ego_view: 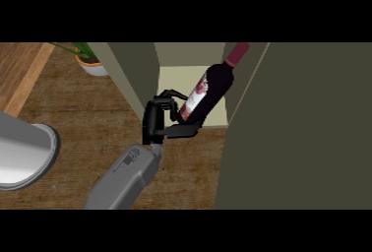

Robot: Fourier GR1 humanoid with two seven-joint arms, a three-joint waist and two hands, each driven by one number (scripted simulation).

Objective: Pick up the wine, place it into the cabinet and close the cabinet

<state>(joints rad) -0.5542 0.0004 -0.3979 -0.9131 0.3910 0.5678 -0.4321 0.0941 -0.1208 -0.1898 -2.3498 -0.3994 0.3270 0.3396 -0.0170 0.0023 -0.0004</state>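
Home kitchen, by look of it. Dark brown wood-grain counter [87,113] fills part of view. Olive-green cabinet [134,74] stands on counter, cabinet door [305,128] swung open at right, pale shelf [178,78] inside. Wine bottle [210,91] with red cap tilted at cabinet opening, so household storage for food and drink. Small potted plant [91,64] in white pot just beside cabinet at back, a domestic touch. Paler wood strip [18,74] at far left, possibly counter's edge or adjoining board; steep angle leaves that unclear.

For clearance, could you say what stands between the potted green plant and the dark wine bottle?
The olive cabinet's side panel, seen in the head view.
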